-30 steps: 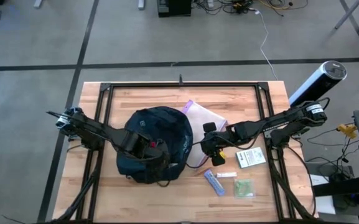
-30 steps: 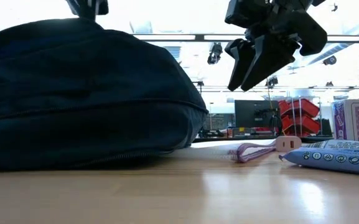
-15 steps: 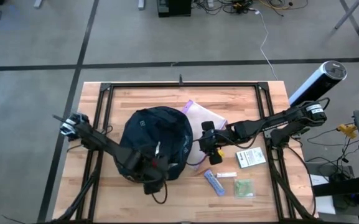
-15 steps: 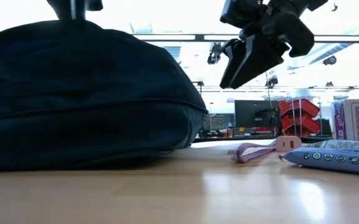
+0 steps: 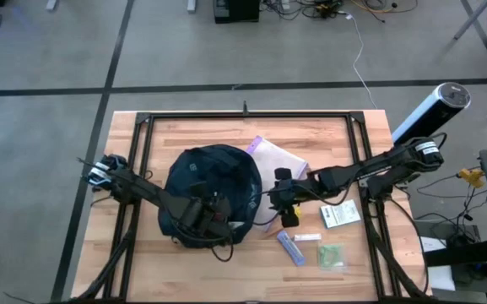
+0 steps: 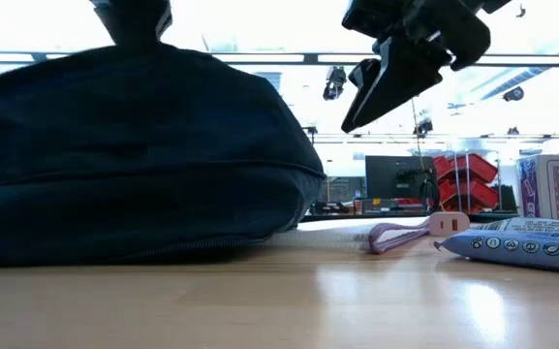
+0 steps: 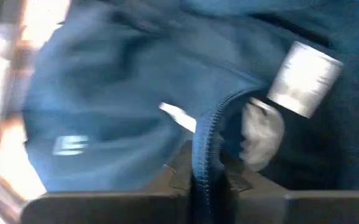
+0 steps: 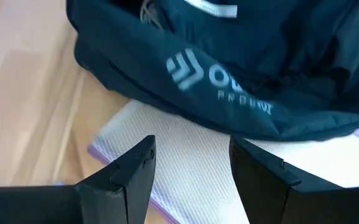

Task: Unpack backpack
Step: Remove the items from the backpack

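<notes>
The backpack (image 5: 212, 192) lay on the wooden table (image 5: 192, 135), left of centre, its dark navy bulk filling the left half of the low view. The left gripper (image 5: 212, 221) sat on its near side, fingers clenched tight on the zippered edge of the fabric, as the left wrist view showed. The right gripper (image 5: 284, 203) hovered just beside the bag's right flank, its fingers (image 8: 129, 171) parted about halfway and holding nothing, above a clear purple-edged pouch (image 5: 275, 159) partly tucked under the bag. Nearer the right edge lay a blue tube (image 5: 291, 247) and a small card (image 5: 341, 214).
</notes>
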You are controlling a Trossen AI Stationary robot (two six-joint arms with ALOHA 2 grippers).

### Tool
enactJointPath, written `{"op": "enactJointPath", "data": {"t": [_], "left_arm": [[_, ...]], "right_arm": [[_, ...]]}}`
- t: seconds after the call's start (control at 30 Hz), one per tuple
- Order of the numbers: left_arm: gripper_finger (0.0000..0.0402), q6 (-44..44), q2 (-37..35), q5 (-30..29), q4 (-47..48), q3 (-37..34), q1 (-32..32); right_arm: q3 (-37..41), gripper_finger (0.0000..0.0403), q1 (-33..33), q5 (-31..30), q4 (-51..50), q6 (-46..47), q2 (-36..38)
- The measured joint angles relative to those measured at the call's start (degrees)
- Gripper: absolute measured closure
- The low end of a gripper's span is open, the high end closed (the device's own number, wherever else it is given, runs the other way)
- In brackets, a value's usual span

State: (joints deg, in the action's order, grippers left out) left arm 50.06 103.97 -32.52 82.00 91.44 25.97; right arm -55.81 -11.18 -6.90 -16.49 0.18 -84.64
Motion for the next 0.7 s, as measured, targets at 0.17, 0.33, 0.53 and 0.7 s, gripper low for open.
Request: {"op": "enactJointPath", "data": {"t": [0.17,0.33,0.53,0.7], "left_arm": [[0.0400,16.3,-5.0,-9.7,5.3,-2.9,0.0],[0.0401,36.0,-11.4,-17.5,8.1,-8.4,0.8],[0.0401,59.1,-21.7,-29.8,8.1,-20.4,6.2],[0.0402,70.5,-30.8,-33.1,8.0,-31.0,10.3]], "right_arm": [[0.0,0.0222,-0.8,-0.2,16.4,4.8,-1.8],[-0.1,0.0234,-0.6,-0.7,34.1,7.8,-7.2],[-3.7,0.0269,-0.2,-0.7,31.2,10.8,-18.0],[-8.1,0.0302,-1.0,-0.6,18.4,13.8,-24.5]]}}
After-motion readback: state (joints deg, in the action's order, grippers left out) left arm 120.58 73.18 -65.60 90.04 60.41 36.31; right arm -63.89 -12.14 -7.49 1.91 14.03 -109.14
